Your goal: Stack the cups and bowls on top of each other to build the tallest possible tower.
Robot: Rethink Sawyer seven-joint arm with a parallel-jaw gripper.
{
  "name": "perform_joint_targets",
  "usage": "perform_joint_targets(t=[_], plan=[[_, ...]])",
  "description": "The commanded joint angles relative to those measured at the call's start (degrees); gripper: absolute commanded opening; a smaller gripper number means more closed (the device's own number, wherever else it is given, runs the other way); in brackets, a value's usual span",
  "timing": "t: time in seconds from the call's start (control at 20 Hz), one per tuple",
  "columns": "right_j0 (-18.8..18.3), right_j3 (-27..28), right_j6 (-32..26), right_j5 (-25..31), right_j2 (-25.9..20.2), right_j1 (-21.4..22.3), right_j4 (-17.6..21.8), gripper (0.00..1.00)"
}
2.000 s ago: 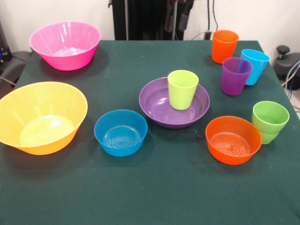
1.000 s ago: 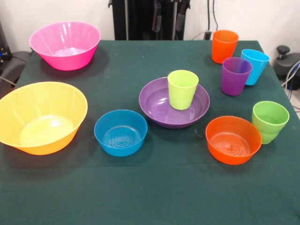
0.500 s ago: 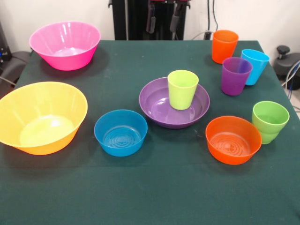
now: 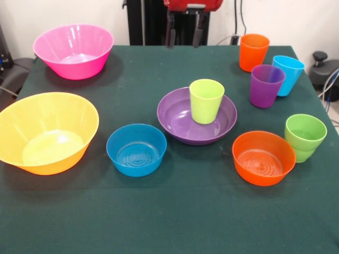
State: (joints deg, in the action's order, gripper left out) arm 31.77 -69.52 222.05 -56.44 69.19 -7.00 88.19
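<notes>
A lime-yellow cup (image 4: 206, 100) stands upright in the wide purple bowl (image 4: 177, 120) at mid-table. The small blue bowl (image 4: 136, 149) sits alone on the cloth to its left. The small orange bowl (image 4: 263, 157) is to the right, with the green cup (image 4: 304, 136) beside it. Orange (image 4: 253, 52), purple (image 4: 266, 85) and light blue (image 4: 288, 74) cups stand at the far right. The pink bowl (image 4: 74, 50) and yellow-orange bowl (image 4: 46, 131) are on the left. My gripper (image 4: 184, 34) hangs open and empty at the top edge, above the table's far side.
The dark green table (image 4: 175, 211) runs to its front edge below the bowls. The black pedestal (image 4: 153, 21) stands behind the far edge. A black chair part (image 4: 320, 58) shows at the right.
My gripper has come down into view and moved left along the top edge; its red housing now shows. No cup or bowl has moved.
</notes>
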Motion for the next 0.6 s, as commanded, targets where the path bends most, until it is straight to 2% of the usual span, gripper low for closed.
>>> perform_joint_targets(t=[0.05, 0.6], plan=[[-2.18, 2.22, -5.41, 7.31, -13.20, -1.56, -6.36, 1.00], [-2.56, 2.36, -6.27, 9.20, -14.28, -1.88, -8.25, 1.00]])
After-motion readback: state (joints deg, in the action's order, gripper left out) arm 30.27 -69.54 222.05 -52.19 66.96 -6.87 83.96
